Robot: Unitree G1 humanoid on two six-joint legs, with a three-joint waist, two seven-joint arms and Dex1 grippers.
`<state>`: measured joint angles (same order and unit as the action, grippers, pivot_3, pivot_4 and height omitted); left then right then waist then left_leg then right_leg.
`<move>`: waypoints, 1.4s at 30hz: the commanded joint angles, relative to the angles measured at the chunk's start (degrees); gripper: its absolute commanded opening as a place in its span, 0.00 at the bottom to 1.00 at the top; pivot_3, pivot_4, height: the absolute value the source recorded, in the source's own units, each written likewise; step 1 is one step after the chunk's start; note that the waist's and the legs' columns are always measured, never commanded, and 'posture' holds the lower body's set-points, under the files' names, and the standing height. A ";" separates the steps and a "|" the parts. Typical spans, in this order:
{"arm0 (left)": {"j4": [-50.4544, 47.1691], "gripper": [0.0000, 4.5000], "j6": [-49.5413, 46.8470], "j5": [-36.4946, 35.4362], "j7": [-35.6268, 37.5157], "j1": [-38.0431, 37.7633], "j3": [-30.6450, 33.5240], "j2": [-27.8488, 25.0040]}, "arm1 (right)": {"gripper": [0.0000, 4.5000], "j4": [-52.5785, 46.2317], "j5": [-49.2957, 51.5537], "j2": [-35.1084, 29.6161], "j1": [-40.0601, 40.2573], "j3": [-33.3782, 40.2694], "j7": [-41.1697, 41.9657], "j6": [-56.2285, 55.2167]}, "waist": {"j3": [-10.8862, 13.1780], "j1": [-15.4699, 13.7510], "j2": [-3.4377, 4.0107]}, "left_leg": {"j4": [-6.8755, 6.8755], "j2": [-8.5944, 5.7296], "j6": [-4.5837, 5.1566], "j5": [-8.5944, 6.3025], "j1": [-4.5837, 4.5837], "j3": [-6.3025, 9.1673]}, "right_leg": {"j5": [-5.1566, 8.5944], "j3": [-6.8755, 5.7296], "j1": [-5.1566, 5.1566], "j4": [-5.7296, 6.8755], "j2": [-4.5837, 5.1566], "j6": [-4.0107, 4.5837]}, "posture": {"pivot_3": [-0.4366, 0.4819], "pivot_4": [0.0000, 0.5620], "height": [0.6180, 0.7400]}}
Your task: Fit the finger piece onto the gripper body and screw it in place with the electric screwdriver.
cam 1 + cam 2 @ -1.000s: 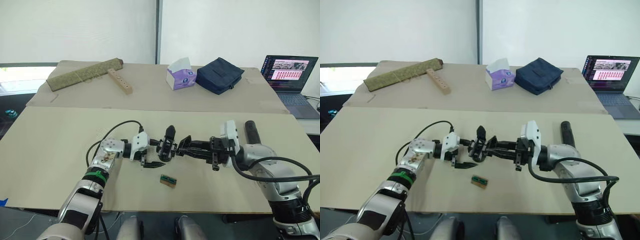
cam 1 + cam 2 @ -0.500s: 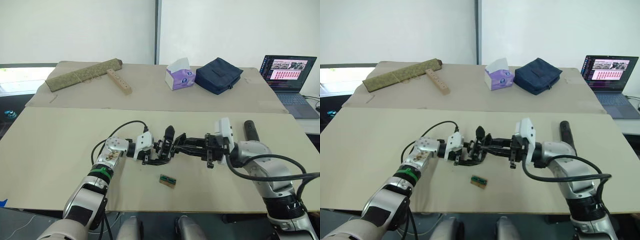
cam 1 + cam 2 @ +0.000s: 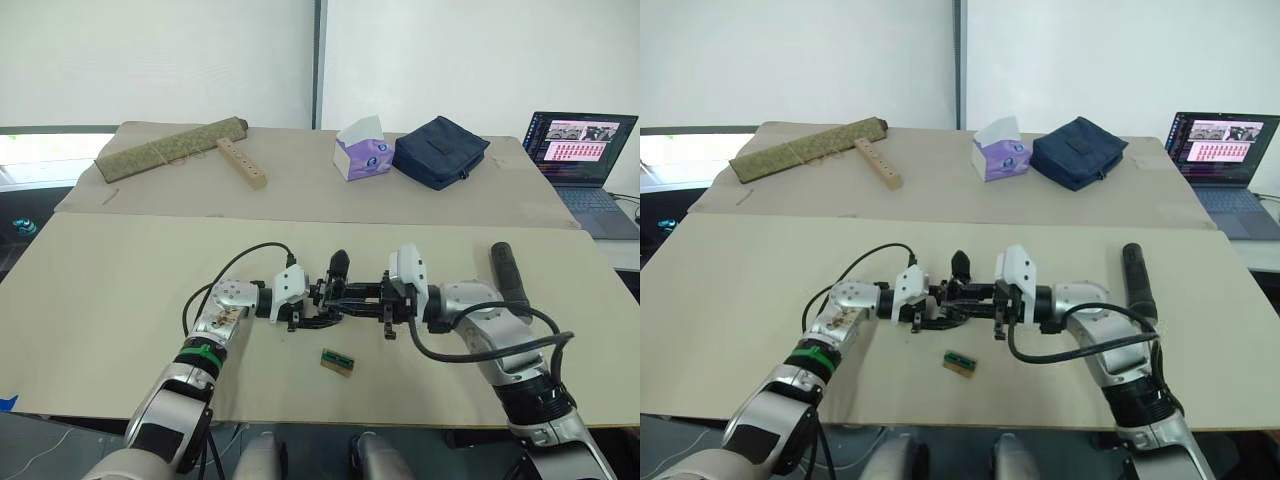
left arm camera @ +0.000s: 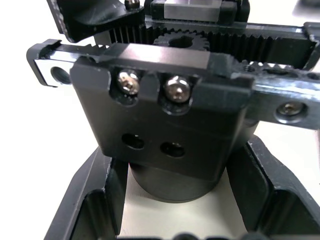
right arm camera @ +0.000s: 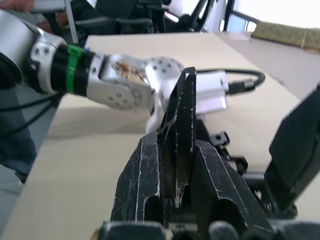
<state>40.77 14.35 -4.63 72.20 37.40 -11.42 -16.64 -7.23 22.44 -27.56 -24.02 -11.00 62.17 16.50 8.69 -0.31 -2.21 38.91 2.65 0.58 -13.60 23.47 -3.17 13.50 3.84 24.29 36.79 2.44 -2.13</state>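
- The gripper body [image 4: 165,125] is seen as a matte black block on a round dark base, with two bright screw heads, two empty holes below them and toothed racks around a small gear; it stands mid-table on the tan board [image 3: 100,300].
- One upright pointed finger [image 3: 339,263] rises from it.
- The left gripper [image 3: 300,310] is spread moderately, its ribbed black fingers [image 4: 95,200] lying either side of the round base; contact cannot be made out.
- The right gripper [image 3: 350,295] reaches in from the opposite side; a scuffed black wedge, apparently the finger piece [image 5: 182,125], is pinched between its fingers.
- The electric screwdriver [image 3: 508,275], a thick black cylinder, lies by the right arm.
- A small green-and-tan block [image 3: 336,361] rests nearby.
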 commanded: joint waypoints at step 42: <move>-3.29 0.51 -4.81 1.43 0.30 -3.05 -3.01 -1.58 | 0.08 0.41 -3.02 -0.69 -3.21 -2.58 -2.31 8.20 | -0.17 0.63 0.03 | -0.02 0.01 0.01 -0.01 -0.17 0.00 | 0.00 0.00 -0.10 0.07 -0.01 0.00 | 0.48 0.27 1.00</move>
<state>36.91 9.85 -4.43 71.46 35.68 -12.65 -17.83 -7.46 20.60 -26.94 -27.31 -13.23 60.73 22.41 8.52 0.32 -2.18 38.89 2.66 0.58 -13.61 23.30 -3.17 13.51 3.85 24.18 36.86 2.44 -2.12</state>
